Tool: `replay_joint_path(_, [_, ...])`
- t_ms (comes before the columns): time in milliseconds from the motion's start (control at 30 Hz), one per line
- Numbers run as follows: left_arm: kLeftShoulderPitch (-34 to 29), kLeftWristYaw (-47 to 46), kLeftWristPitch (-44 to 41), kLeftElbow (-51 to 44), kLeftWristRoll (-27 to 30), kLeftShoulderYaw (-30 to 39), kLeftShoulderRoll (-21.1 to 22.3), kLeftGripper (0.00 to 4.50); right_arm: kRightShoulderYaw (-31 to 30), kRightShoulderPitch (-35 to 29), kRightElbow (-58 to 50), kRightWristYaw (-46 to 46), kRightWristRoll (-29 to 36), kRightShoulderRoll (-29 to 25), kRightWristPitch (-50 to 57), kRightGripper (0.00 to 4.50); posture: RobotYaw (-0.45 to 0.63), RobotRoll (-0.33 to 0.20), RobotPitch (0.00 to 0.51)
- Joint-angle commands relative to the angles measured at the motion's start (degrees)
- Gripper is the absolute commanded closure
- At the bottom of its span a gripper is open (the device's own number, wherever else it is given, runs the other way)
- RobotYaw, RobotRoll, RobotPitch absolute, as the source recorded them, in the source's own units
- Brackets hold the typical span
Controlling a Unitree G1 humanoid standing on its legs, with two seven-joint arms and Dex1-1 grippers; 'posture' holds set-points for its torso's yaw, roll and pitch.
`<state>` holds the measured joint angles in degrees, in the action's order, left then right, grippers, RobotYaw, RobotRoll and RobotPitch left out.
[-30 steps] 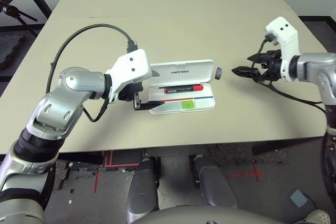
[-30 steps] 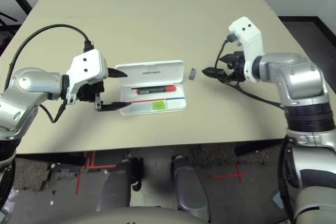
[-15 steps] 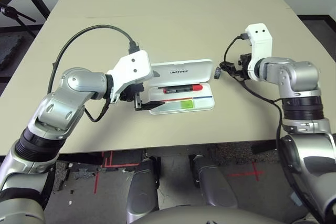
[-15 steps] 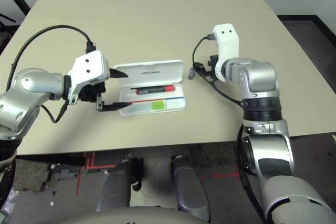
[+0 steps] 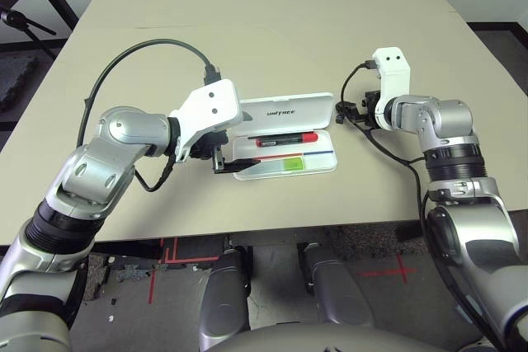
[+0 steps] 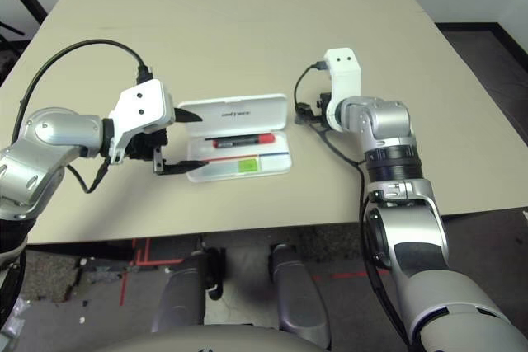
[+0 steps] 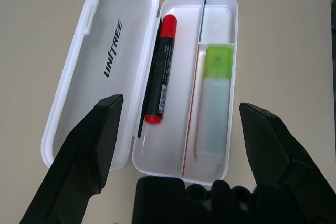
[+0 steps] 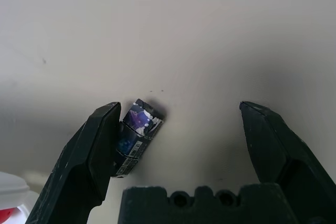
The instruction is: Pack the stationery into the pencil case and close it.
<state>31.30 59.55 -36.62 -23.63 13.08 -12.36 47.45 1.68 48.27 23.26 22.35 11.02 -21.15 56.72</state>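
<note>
L gripper (image 7: 176, 124) & R gripper (image 8: 178, 129) both wide open, angled down, arms bent inward.

One open white case (image 5: 288, 132), one red-capped marker (image 5: 286, 139) and one green-capped highlighter (image 5: 283, 166) inside it, one small dark block (image 8: 135, 136) on the tabletop (image 5: 272, 22), two black two-fingered tools, left (image 5: 229, 147) and right (image 5: 346, 112)

Head stereo overhead; wrist cameras close-up.

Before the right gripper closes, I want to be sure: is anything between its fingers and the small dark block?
Nothing visible. The right gripper is open around the small dark block on the bare table, block near one finger.
</note>
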Motion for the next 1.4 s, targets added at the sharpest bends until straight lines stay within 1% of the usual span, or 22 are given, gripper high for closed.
replay_joint_path(33, [0.69,-0.10,-0.29,-0.27,-0.28,-0.96,-0.20,0.00,-2.27,-0.85,0.39,2.43,-0.19,-1.12,2.14,0.15,-0.08,0.000,0.190])
replay_joint_path(67, [0.68,-0.12,-0.28,-0.25,-0.30,-0.99,-0.22,0.00,-2.48,-1.08,0.03,2.91,-0.12,-1.60,2.32,0.15,-0.08,0.000,0.190])
replay_joint_path(133, [0.68,-0.16,-0.24,-0.23,-0.30,-1.03,-0.26,0.00,-2.71,-1.40,-0.60,3.80,-0.08,-2.59,2.78,0.80,-0.08,0.000,0.190])
replay_joint_path(233, [0.71,-0.16,-0.09,-0.10,-0.35,-1.10,-0.33,0.00,-2.83,-1.43,-0.92,4.95,-0.24,-3.94,3.18,1.86,-0.08,0.000,0.190])
replay_joint_path(267, [0.75,-0.14,0.05,0.05,-0.43,-1.15,-0.37,0.00,-2.81,-1.32,-0.83,5.34,-0.30,-4.58,3.14,2.30,-0.08,0.000,0.190])
replay_joint_path(333, [0.91,-0.13,0.32,0.41,-0.59,-1.29,-0.48,0.00,-2.82,-1.04,-0.69,6.33,-0.40,-6.00,3.06,3.02,-0.09,0.000,0.189])
replay_joint_path(433, [1.04,-0.13,0.47,0.60,-0.73,-1.44,-0.63,0.00,-4.14,-1.17,-1.14,9.56,-0.40,-8.43,1.23,4.19,-0.10,0.000,0.189])
replay_joint_path(467, [1.03,-0.13,0.50,0.63,-0.74,-1.46,-0.67,0.00,-5.08,-1.52,-1.54,11.61,-0.44,-9.68,-0.42,4.46,-0.10,0.000,0.189])
replay_joint_path(567, [0.98,-0.18,0.62,0.75,-0.85,-1.58,-0.87,0.00,-8.24,-2.81,-1.93,19.18,-1.50,-14.28,-8.38,4.46,-0.10,0.000,0.189])
replay_joint_path(633, [0.96,-0.23,0.60,0.76,-0.92,-1.62,-1.00,0.00,-9.33,-3.19,-1.48,23.04,-2.02,-16.41,-12.61,4.46,-0.10,0.000,0.189])
replay_joint_path(833, [0.80,-0.33,0.64,0.79,-1.17,-1.65,-1.36,0.00,-10.20,-4.45,-1.65,34.63,-2.16,-20.72,-24.72,4.46,-0.10,0.000,0.189])
replay_joint_path(933, [0.67,-0.31,0.79,0.87,-1.21,-1.59,-1.42,0.00,-11.91,-5.51,-1.46,39.20,-4.27,-22.95,-32.26,4.46,-0.10,0.000,0.190])
replay_joint_path(1033, [0.66,-0.26,0.99,1.13,-1.28,-1.56,-1.42,0.00,-11.94,-4.92,-1.81,39.97,-4.70,-23.31,-29.96,4.46,-0.10,0.000,0.190])
replay_joint_path(1133, [0.61,-0.26,1.06,1.19,-1.28,-1.54,-1.42,0.00,-10.09,-1.76,0.43,31.44,-6.15,-19.96,-21.62,4.46,-0.10,0.000,0.189])
replay_joint_path(1200, [0.63,-0.28,1.11,1.31,-1.33,-1.62,-1.49,0.00,-8.64,-0.58,1.03,26.36,-6.39,-17.26,-16.94,4.10,-0.10,0.000,0.188])
replay_joint_path(1233, [0.64,-0.30,1.13,1.34,-1.36,-1.66,-1.52,0.00,-7.78,-0.33,0.84,24.32,-6.22,-16.03,-14.78,3.85,-0.10,0.000,0.188])
replay_joint_path(1267, [0.65,-0.32,1.15,1.40,-1.41,-1.71,-1.54,0.00,-6.48,-0.10,0.47,21.86,-5.79,-14.47,-12.47,3.53,-0.10,0.000,0.188])
replay_joint_path(1333, [0.66,-0.35,1.15,1.44,-1.46,-1.77,-1.55,0.00,-4.03,0.16,-0.48,18.16,-4.71,-11.78,-9.05,2.76,-0.10,0.000,0.188])
replay_joint_path(1400, [0.60,-0.37,1.04,1.33,-1.47,-1.85,-1.50,0.00,-0.76,0.86,-1.93,12.76,-3.79,-8.14,-2.27,1.96,-0.09,0.000,0.190])
